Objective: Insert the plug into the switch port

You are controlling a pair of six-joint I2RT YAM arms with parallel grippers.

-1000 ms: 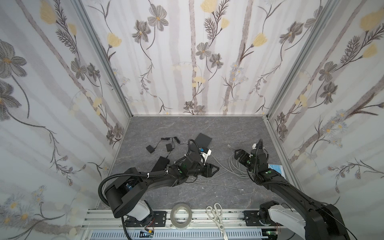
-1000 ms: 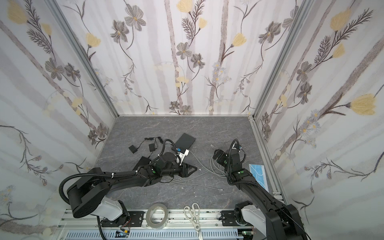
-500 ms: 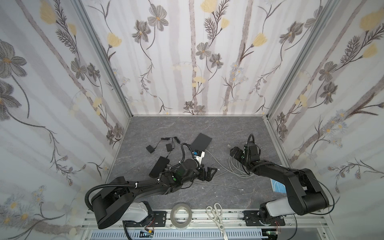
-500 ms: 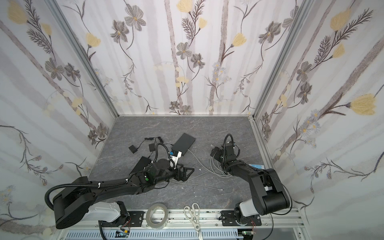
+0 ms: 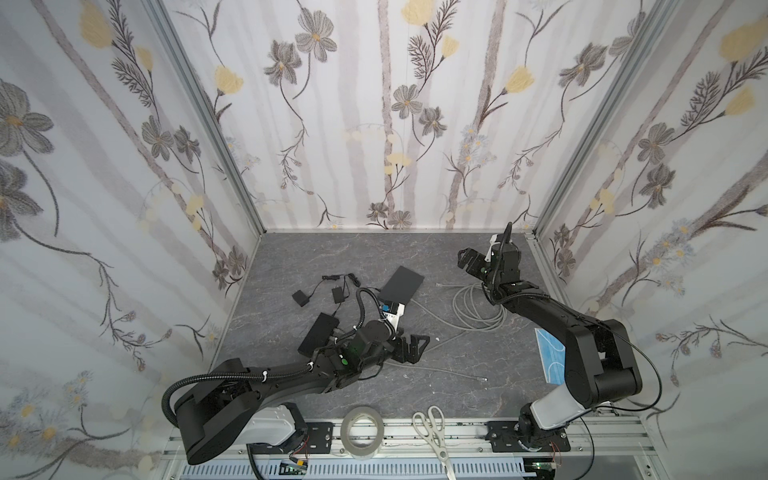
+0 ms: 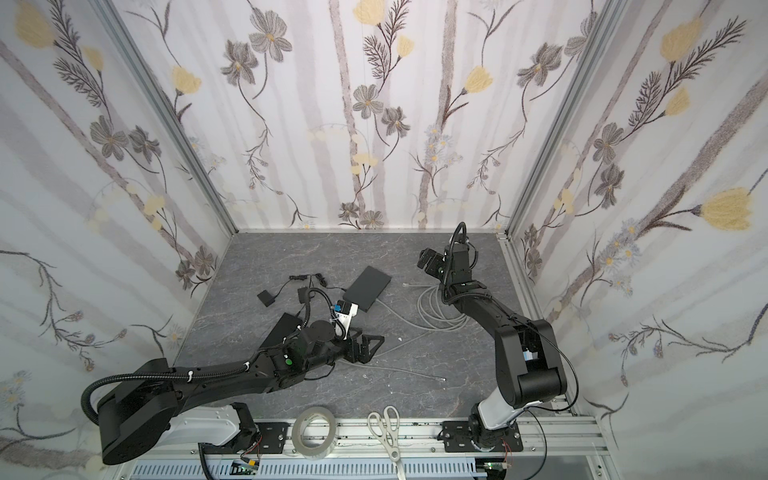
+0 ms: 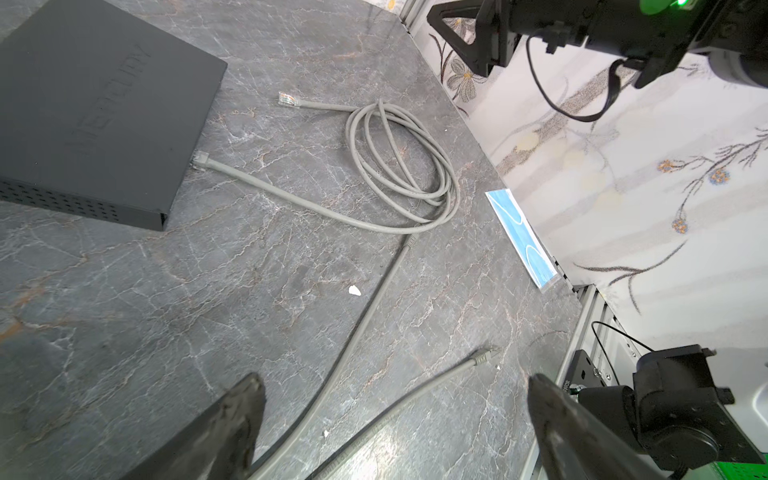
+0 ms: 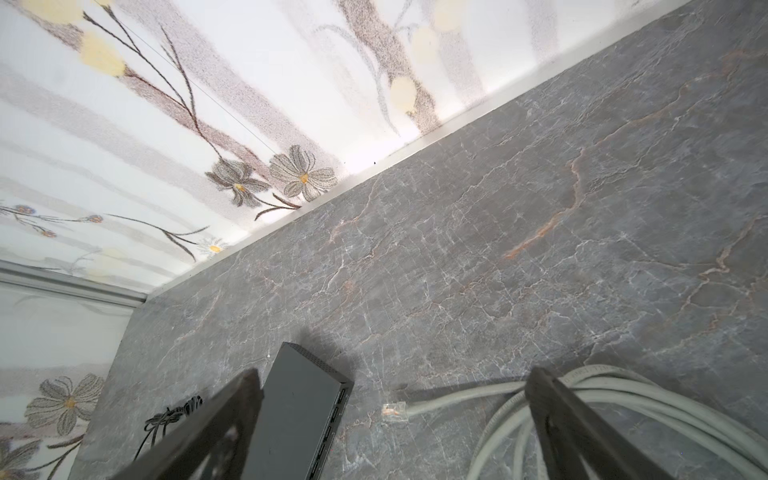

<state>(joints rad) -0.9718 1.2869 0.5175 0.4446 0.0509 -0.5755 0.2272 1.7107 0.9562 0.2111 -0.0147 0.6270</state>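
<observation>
Left gripper (image 5: 415, 351) sits low over the table (image 5: 332, 257), jaws spread wide and nothing between them (a loose grey lead (image 7: 436, 381) runs out from beneath it). Right gripper (image 5: 471, 262) is up near the back right corner, jaws also wide apart and empty, and its camera looks down on the switch (image 8: 299, 419) and the cable coil (image 7: 403, 158). Now the plug (image 7: 201, 158): on the left wrist view it's butted against the switch's port side, its cable trailing off to the coil. How deep it sits, I can't tell from here. I see a free plug (image 8: 394, 412) at the coil's other end, flat on the table, near the port row but clear of it. Over by the right wall lies a blue mask (image 5: 548, 357).
</observation>
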